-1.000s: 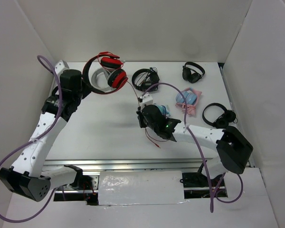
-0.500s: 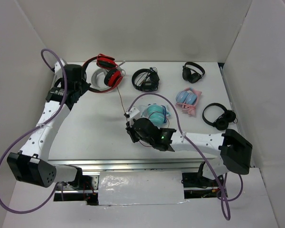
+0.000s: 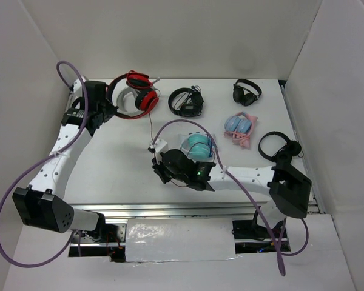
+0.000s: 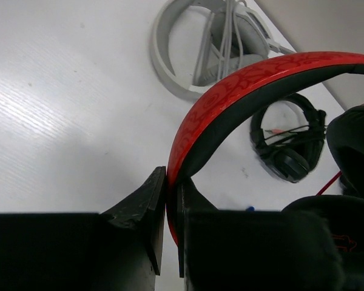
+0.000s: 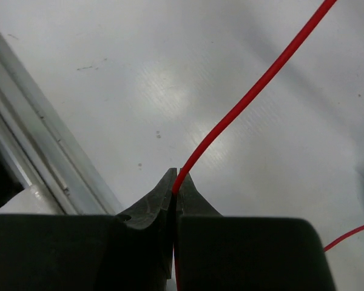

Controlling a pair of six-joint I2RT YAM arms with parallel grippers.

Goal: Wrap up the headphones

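L gripper (image 4: pixel 170 182) is clamped tight on the red-and-black headband of the headphones (image 3: pixel 138 92), which are at the far-left corner of the table (image 3: pixel 121 163), above a light grey pair (image 4: pixel 191 54); can't tell whether they touch it. A black pair (image 3: pixel 186 101) lies just to their right. R gripper (image 5: pixel 174 179) is pinched closed on the thin red cable (image 5: pixel 250 97), which runs approx. straight from the earcups toward the table's near-middle, w/ the R arm low beside a teal pair (image 3: pixel 197 144).
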